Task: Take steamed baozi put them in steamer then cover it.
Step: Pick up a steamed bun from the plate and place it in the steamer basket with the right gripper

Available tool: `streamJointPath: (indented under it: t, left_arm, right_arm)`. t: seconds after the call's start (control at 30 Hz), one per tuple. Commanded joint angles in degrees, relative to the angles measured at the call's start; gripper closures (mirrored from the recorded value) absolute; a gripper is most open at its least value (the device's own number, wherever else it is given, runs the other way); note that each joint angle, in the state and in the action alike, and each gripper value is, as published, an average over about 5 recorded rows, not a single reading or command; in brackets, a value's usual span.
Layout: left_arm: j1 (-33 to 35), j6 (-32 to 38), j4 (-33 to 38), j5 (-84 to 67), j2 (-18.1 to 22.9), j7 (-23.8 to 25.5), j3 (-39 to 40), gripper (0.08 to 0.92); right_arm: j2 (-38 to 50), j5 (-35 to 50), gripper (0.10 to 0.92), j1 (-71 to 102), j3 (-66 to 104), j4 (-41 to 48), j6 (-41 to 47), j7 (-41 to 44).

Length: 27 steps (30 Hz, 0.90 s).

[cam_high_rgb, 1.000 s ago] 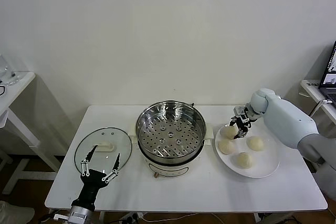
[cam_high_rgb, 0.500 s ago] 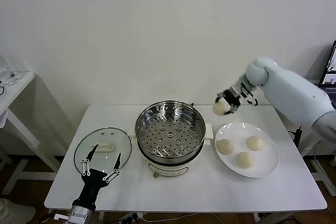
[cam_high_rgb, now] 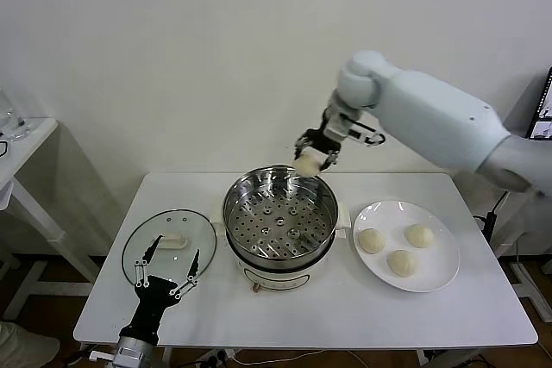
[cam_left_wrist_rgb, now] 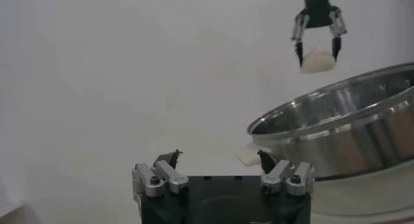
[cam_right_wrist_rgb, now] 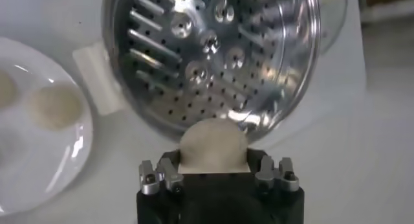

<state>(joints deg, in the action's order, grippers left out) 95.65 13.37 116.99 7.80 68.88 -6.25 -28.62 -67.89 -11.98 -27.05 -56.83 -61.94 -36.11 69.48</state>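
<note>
Right end effector (cam_high_rgb: 312, 153) pinching one small cream-white smooth baozi (cam_high_rgb: 307, 164), high above the back rim of the round shiny stainless-steel steamer (cam_high_rgb: 280, 215). Risk: released here, could strike the rim and bounce onto the white desk (cam_high_rgb: 345, 316). Left end effector (cam_high_rgb: 164, 275) spread wide, idle near the clear glass cover (cam_high_rgb: 168, 243). Plain white wall (cam_high_rgb: 172, 58) behind.
</note>
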Motion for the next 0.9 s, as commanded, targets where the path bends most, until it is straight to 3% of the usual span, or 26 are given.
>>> streamJointPath:
  t: [0.03, 0.9]
  left_arm:
    - [0.1, 0.5, 0.2, -0.1, 0.0, 0.0, 0.0, 0.177]
    - [0.3, 1.0, -0.2, 0.0, 0.2, -0.4, -0.8, 0.177]
  right_arm:
    - [-7.1, -3.4, 0.33, 1.2, -2.2, 0.2, -3.5, 1.1]
    - [-12.0, -12.6, 0.31, 9.2, -0.4, 9.7, -1.7, -2.0]
